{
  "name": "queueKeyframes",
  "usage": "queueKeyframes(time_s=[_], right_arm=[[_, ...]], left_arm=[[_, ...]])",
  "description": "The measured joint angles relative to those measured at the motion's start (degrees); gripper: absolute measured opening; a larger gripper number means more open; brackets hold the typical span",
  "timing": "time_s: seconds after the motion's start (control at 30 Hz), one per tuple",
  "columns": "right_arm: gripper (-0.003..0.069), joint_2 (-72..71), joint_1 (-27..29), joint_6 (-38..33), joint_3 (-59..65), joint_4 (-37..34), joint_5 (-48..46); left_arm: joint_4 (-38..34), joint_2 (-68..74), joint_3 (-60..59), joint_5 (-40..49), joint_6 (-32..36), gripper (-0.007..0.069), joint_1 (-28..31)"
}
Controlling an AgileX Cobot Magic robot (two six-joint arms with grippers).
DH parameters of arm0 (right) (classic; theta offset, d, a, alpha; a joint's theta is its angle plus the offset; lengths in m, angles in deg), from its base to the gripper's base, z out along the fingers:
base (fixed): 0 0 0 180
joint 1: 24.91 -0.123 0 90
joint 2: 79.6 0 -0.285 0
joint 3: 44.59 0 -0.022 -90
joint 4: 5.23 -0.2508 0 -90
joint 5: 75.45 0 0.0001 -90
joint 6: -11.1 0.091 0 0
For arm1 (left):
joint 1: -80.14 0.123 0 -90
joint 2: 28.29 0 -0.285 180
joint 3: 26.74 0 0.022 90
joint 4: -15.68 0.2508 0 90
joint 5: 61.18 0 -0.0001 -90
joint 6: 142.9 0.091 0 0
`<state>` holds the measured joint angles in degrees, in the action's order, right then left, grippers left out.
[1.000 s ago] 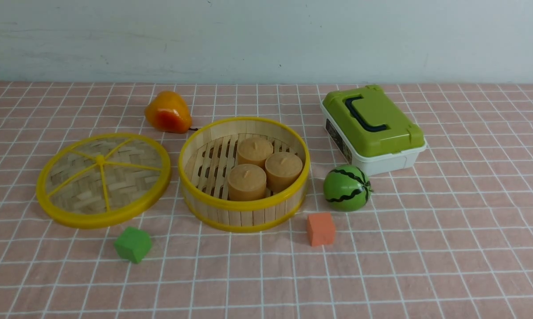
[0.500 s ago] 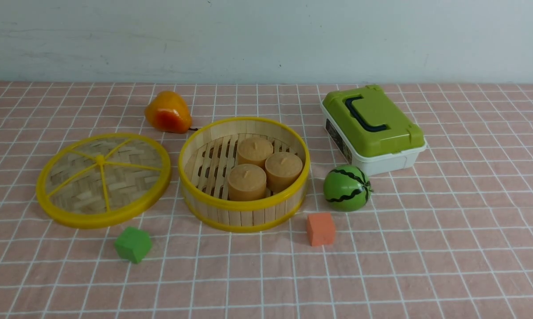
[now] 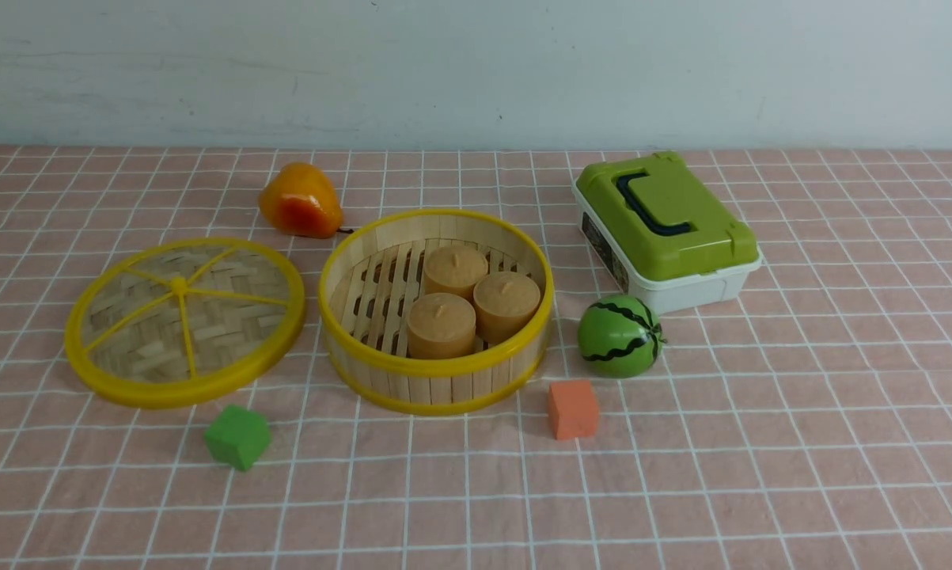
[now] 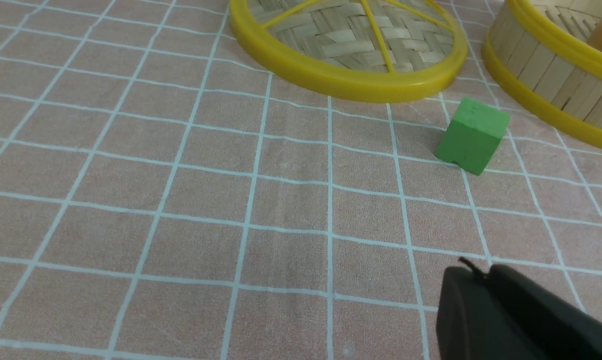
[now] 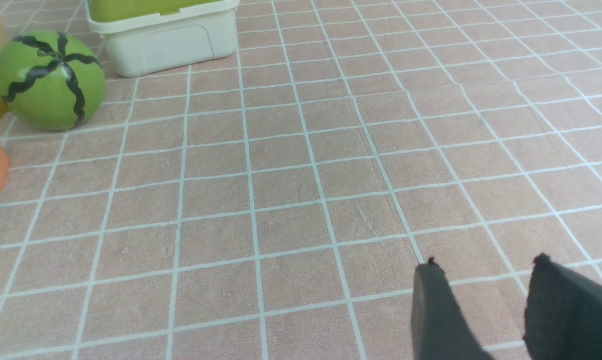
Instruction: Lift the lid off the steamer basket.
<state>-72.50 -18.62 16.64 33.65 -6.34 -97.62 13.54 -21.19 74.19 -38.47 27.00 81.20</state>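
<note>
Nothing on the bench (image 3: 760, 475) has shifted since the earlier front views: every object sits where it did a second ago, and neither arm enters the front view then or now.

The lid (image 3: 184, 321) is off and lies flat on the checked cloth to the robot's left of the steamer basket (image 3: 436, 310), its rim just beside the basket's rim; whether the two touch cannot be told. Being round, the lid has no long axis; its woven face, five yellow spokes and centre knob point upward. The basket stands upright and open, with three tan cylinders (image 3: 468, 305) on its slatted floor.

A green cube (image 3: 237, 436) lies near the lid's front edge, an orange cube (image 3: 573, 408) in front of the basket's right side, and a toy watermelon (image 3: 620, 336) just right of the basket. An orange-yellow toy fruit (image 3: 300, 201) sits behind, between lid and basket. The white box with the green top (image 3: 665, 229) stands at the right rear.

The cloth in front and to the far right is open.

The left end effector (image 4: 473, 272) hangs over bare cloth with its fingers together, holding nothing. The right end effector (image 5: 486, 272) has its fingers apart, also over bare cloth.
</note>
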Motion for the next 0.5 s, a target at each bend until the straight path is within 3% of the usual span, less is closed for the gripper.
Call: queueKeyframes(time_s=[0.5], right_arm=[[0.0241, 0.00, 0.00, 0.00, 0.00, 0.00, 0.00]], left_arm=[[0.00, 0.00, 0.00, 0.00, 0.00, 0.0047, 0.00]])
